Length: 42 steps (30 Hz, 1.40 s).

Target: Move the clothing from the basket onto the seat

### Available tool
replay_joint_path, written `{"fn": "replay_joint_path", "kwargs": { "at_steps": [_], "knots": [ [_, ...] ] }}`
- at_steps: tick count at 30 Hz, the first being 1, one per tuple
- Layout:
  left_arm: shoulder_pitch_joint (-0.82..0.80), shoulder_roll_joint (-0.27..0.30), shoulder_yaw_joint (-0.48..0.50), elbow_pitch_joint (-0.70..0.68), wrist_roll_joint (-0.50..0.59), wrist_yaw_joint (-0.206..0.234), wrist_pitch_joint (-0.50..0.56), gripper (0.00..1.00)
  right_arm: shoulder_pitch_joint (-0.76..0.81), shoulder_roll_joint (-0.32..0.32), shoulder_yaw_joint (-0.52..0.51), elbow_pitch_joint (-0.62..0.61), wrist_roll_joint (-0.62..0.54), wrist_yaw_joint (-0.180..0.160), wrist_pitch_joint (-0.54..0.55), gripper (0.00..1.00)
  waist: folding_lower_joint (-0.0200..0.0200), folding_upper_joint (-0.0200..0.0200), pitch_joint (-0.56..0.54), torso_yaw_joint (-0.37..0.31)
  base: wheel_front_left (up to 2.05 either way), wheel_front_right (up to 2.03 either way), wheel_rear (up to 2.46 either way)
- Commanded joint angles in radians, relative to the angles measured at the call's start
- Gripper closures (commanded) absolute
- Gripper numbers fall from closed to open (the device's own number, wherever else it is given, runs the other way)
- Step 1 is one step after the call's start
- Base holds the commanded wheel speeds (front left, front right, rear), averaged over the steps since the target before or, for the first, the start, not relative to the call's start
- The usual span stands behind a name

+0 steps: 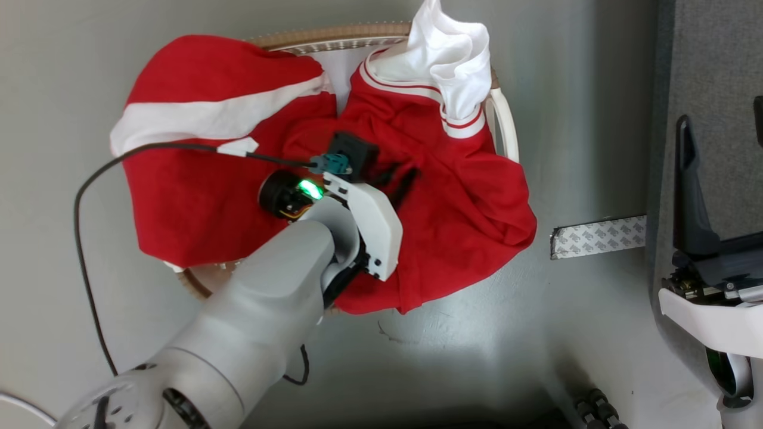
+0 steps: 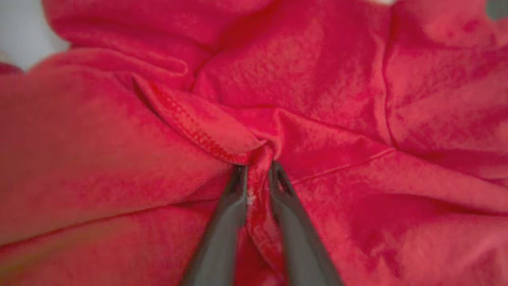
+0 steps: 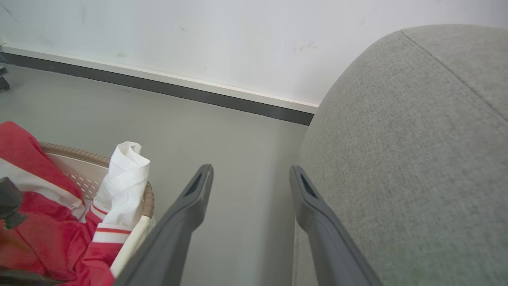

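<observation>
— While our left gripper reaches down into the basket, its two dark fingers are pinched together on a raised fold of the red clothes, just beside a stitched hem

— And where do we see the clothes lying?

— Heaped in the basket and spilling over its brown rim on the near side and to the left and right. One piece has a broad white band and another has striped trim. A crumpled white cloth sticks up at the far edge. The basket itself stands on the grey floor.

— What of our right gripper?

— It hangs well apart from the basket, with its fingers spread wide and nothing between them. One finger is just beside the rounded grey side of the sofa seat.

— What else do we have in view?

— A black cable crosses the red cloth to our left wrist. A strip of tape lies on the floor between basket and seat. Beyond them, a pale wall meets the floor at a dark skirting
</observation>
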Motion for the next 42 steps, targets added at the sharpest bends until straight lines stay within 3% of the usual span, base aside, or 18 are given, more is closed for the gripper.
{"fn": "replay_joint_path", "kwargs": {
  "at_steps": [1,8,15,31,42],
  "knots": [
    [-0.009,0.006,-0.004,-0.001,-0.013,0.002,-0.010,1.00,0.022,-0.001,-0.011,0.035,0.003,-0.002,0.004,0.00,0.0000,0.0001,-0.001,0.003,0.00,0.00,0.00],
    [-0.012,0.005,-0.033,-0.028,-0.079,0.002,-0.078,1.00,-0.003,-0.002,-0.020,0.051,0.002,-0.002,0.003,0.00,0.0000,0.0001,-0.063,0.034,0.00,0.00,0.00],
    [0.030,0.024,-0.026,-0.071,-0.135,0.002,-0.118,1.00,0.020,0.011,-0.020,0.081,0.013,-0.002,0.003,0.00,0.0000,0.0001,-0.199,0.083,0.00,0.00,0.00],
    [0.346,0.106,0.247,-0.322,-0.029,0.003,-0.120,1.00,0.192,0.034,0.005,0.205,0.055,-0.002,0.003,0.00,0.0000,0.0001,-0.675,0.162,0.00,0.00,0.00],
    [0.477,0.152,0.368,-0.448,0.040,0.053,-0.120,1.00,0.308,0.055,0.015,0.253,0.083,-0.002,0.003,0.00,0.0000,0.0001,-0.881,0.199,0.00,0.00,0.00]
  ]
}}
